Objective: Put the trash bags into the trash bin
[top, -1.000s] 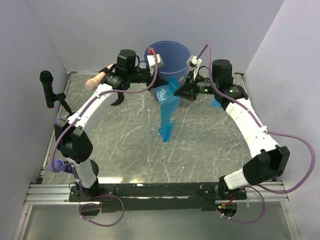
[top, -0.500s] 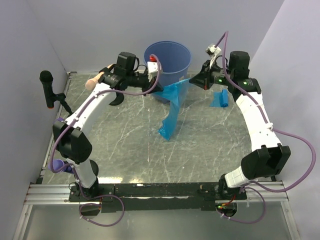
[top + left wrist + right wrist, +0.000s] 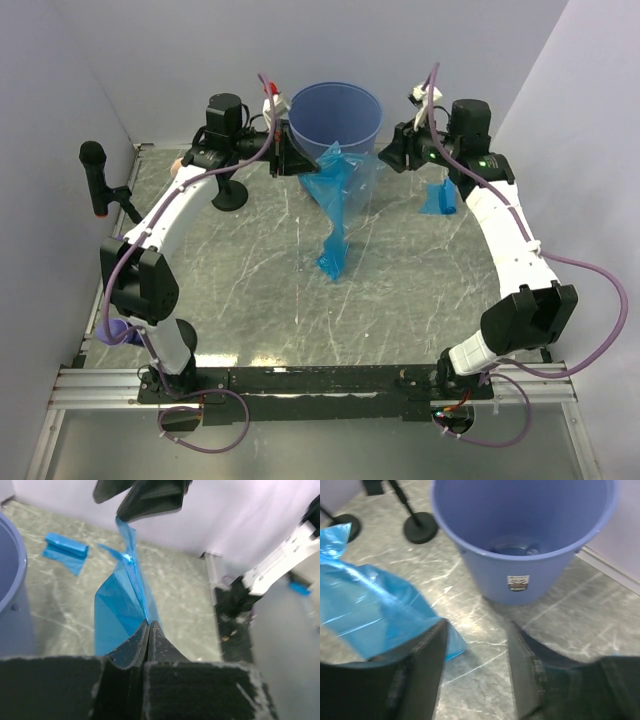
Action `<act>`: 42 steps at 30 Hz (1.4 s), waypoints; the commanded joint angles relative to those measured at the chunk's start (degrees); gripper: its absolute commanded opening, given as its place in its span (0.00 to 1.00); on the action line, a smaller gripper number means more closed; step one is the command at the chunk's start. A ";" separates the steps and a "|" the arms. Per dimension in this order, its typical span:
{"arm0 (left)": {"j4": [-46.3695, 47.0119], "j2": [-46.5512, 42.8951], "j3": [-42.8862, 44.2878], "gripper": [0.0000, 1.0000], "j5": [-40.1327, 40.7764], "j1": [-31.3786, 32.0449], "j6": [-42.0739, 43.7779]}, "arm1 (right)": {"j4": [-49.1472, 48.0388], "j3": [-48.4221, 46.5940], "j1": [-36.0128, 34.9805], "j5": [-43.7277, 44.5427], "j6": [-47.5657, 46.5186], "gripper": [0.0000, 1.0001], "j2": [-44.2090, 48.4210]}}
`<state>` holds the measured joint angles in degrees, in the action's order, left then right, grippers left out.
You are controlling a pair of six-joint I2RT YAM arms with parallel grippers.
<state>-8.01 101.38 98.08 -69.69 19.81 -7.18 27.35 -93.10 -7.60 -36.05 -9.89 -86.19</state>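
The trash bag [image 3: 335,205] hangs lengthwise, top end up beside the bin [image 3: 485,577] rim, bottom end crumpled on the table toward the near side. A small blue packet [image 3: 440,197] lies flat to the right. The table [image 3: 250,290] is grey-green marble between pale lilac walls [image 3: 150,60]. The left gripper [image 3: 148,632], reaching rightward, pinches the bag's top tight. The right gripper [image 3: 476,630], jaws apart and empty, faces the bin.

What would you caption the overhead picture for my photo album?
Left gripper pinches a blue trash bag beside the bin; right gripper open nearby, a small folded bag on the table.
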 commanded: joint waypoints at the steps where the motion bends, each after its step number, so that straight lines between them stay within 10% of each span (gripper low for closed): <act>1: 16.18 -0.13 -0.35 0.01 -3.09 -0.56 -19.00 | -4.33 -3.31 -2.07 11.43 0.48 0.61 2.25; 7: 18.39 -0.49 -1.85 0.01 -0.36 -1.18 -22.00 | -5.03 0.01 -6.63 5.92 -5.47 0.59 11.38; 16: 21.55 -0.57 -2.11 0.01 0.00 -1.36 -24.55 | -10.21 10.31 -12.18 -13.94 -4.71 0.27 15.45; 30: 25.60 -4.09 -5.36 0.09 -10.46 -1.27 -24.47 | -17.07 2.05 -14.64 -7.97 0.14 0.77 1.38; 42: 56.45 -1.36 -9.23 0.18 -15.56 -1.27 -49.17 | -16.90 -0.06 -17.98 -13.25 -6.45 0.65 -2.40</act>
<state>34.24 99.96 88.38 -82.17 18.68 -46.33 12.38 -89.56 -25.08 -46.39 -13.04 -86.74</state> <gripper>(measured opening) 0.180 0.722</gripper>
